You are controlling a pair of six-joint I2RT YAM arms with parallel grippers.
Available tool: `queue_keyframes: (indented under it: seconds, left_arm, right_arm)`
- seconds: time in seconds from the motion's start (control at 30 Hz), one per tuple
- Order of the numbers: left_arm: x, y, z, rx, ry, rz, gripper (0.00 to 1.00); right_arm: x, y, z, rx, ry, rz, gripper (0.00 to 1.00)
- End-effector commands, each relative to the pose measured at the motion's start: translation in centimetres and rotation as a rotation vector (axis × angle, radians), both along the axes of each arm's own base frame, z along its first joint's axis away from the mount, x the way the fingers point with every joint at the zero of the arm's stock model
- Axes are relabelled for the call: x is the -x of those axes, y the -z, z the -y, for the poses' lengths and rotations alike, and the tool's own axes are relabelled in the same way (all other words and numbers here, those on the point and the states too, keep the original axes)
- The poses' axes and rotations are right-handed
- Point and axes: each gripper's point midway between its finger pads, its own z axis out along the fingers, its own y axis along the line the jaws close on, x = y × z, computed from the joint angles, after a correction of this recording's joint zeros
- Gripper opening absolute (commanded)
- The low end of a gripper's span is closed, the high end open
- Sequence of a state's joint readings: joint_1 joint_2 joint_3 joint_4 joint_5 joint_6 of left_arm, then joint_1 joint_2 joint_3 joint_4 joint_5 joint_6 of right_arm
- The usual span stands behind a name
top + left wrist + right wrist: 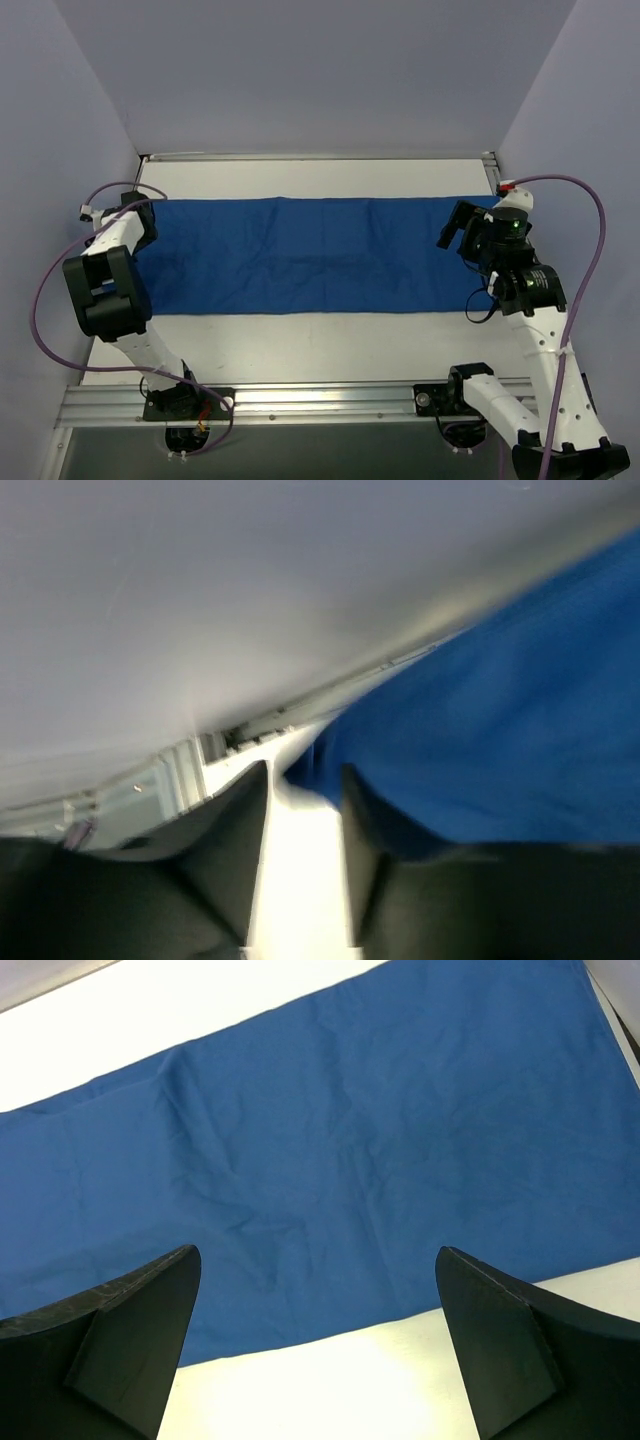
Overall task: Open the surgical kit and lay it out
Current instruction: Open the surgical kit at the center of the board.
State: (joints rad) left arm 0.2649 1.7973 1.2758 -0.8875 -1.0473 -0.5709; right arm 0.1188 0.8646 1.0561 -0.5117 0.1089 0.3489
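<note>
**Top view.** Cloth wrap (310, 255): a long blue band across the table (300, 345), its ends near both side walls. No tray or instruments show. My left claw (138, 212) is at its left end, my right claw (455, 230) at its right.

**Left wrist.** Left claw (305, 780): narrowly parted, gripping nothing. The cloth corner lies just beyond the tips, with the wall close behind.

**Right wrist.** Right claw (315, 1251): spread wide and empty, above the cloth's near edge.

**Step, judged:** unfolding. The next move calls for pinching a long edge and drawing it over bare table.

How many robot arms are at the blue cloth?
2. The left arm is at the blue cloth's left end, the right arm at its right end. Nothing suggests a hidden third.
</note>
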Motion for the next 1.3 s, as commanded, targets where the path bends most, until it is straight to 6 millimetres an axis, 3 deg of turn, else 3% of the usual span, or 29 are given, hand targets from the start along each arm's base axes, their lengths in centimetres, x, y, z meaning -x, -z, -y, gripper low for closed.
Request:
queue_keyframes:
  seconds: [0.0,0.03,0.17,0.23,0.4,0.47,0.57,0.67,0.77,0.9,1.07,1.27]
  left_arm:
    - [-1.2,-1.5,0.5,0.047,0.010,0.143,0.47]
    - [-1.5,-1.5,0.9,0.077,0.022,0.163,0.67]
    - [-2.8,-2.1,3.6,0.243,0.091,0.266,0.95]
    - [-3.5,-2.1,5.5,0.342,0.137,0.309,0.96]
    - [-6.2,-4.2,10.7,0.509,0.297,0.458,0.94]
    - [-7.6,-4.0,13.1,0.580,0.339,0.496,0.94]
    - [-9.9,-2.7,14.7,0.649,0.353,0.532,0.94]
    - [-11.4,-0.9,14.8,0.674,0.319,0.527,0.94]
    - [-12.9,0.6,14.4,0.671,0.293,0.521,0.94]
    - [-13.6,3.1,13.0,0.670,0.205,0.519,0.94]
    - [-13.5,6.5,11.8,0.692,0.112,0.492,0.94]
    - [-11.2,9.6,10.2,0.710,0.006,0.464,0.95]
  right_arm:
    - [-0.7,1.4,0.5,0.033,0.025,-0.049,1.00]
    - [-0.9,1.6,0.5,0.034,0.028,-0.056,1.00]
    - [-2.3,2.3,0.7,0.041,0.051,-0.085,1.00]
    - [-3.1,2.8,0.8,0.045,0.065,-0.106,1.00]
    - [-4.5,4.6,2.6,0.091,0.198,-0.176,1.00]
    - [-5.0,5.5,3.1,0.099,0.237,-0.201,1.00]
    - [-6.7,7.4,3.4,0.087,0.282,-0.240,0.99]
    - [-8.5,10.4,3.7,0.074,0.318,-0.309,0.98]
    - [-10.3,11.5,3.7,0.066,0.344,-0.306,0.96]
    - [-12.2,15.2,3.7,0.021,0.373,-0.344,0.93]
    - [-12.6,18.4,4.3,-0.013,0.440,-0.363,0.92]
    - [-11.1,22.2,6.3,-0.006,0.536,-0.431,0.91]
